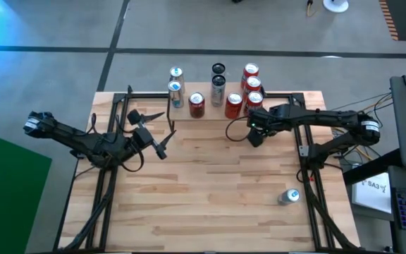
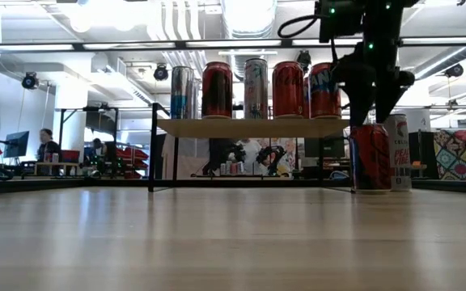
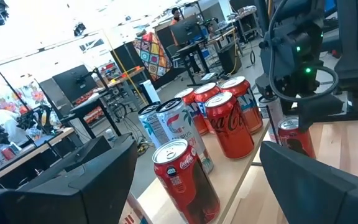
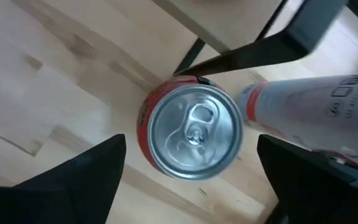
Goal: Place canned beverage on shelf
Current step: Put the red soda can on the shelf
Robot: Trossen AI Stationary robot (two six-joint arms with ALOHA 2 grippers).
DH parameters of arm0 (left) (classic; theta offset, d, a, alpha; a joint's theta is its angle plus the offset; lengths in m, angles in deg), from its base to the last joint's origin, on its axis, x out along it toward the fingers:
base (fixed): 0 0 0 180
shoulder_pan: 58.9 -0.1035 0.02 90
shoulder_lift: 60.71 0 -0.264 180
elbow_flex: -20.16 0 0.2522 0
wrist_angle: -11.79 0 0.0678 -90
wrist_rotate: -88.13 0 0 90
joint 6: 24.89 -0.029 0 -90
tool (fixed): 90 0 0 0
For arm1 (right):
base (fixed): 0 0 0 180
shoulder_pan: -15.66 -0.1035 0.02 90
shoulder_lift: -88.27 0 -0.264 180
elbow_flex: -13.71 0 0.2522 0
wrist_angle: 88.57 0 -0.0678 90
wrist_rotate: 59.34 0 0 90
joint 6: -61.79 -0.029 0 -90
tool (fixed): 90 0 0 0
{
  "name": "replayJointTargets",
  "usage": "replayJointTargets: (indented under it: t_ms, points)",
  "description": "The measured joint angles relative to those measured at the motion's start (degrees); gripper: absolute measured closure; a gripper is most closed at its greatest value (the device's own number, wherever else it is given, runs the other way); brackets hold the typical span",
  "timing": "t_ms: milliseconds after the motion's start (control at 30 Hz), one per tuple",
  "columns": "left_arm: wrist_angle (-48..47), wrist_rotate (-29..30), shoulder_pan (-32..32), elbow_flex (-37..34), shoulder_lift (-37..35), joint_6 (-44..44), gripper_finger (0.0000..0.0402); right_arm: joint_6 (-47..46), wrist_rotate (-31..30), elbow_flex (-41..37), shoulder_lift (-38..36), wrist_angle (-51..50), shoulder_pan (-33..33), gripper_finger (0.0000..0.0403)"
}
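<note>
High view: your right gripper [image 1: 254, 131] hangs at the right front edge of the low wooden-topped shelf with thin black legs [image 1: 287, 97], which already carries a row of cans. Your left gripper [image 1: 162, 137], jaws spread and empty, waits near the shelf's left end. A silver can with a blue top [image 1: 288, 196] lies well apart on the slatted table.

Low view: the red aluminium can [image 2: 370, 157] stands upright on the tabletop beside the shelf's leg, not on the plank, next to a slim white can [image 2: 397, 152].

Right wrist view: the red can sits centred between wide-spread fingers [image 4: 79, 177], unheld. You risk tipping it into its white neighbour if a finger clips the rim.
</note>
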Motion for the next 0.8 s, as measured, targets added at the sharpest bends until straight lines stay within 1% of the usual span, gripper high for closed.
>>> replayJointTargets:
  t_ms: [367, 600, 800]
  points:
    - [0.00, 0.00, -0.55, 0.00, 0.00, 0.07, 0.0077, 0.79, -0.44, -4.28, -0.02, 7.36, 0.02, 0.0048]
    - [0.00, 0.00, -0.59, 0.00, 0.00, 0.39, 0.0077, 0.78, -0.44, -7.19, 0.02, 9.72, 0.02, 0.0049]
    - [0.00, 0.00, -0.59, 0.00, 0.00, 0.63, 0.0077, 1.21, -0.77, -9.43, 0.02, 13.83, 0.02, 0.0060]
